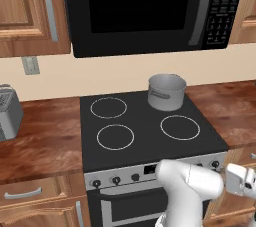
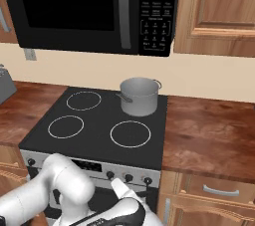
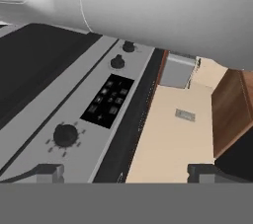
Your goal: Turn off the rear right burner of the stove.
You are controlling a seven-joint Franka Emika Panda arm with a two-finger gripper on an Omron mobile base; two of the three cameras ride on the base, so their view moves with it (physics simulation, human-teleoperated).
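One knob (image 3: 65, 134) on the stove (image 3: 74, 109) front panel lies just ahead of the left fingertip of the spread, empty end effector (image 3: 126, 171); the knob row runs away up-right.

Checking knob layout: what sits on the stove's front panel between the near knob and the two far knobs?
In the hand view, a black control display sits there on the stove.

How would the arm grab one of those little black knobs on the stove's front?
Probably by the knob's round rim, one finger tip on each side, coming straight at the silver front panel. It juts out as a small disc, and the gripper is open wider than it.
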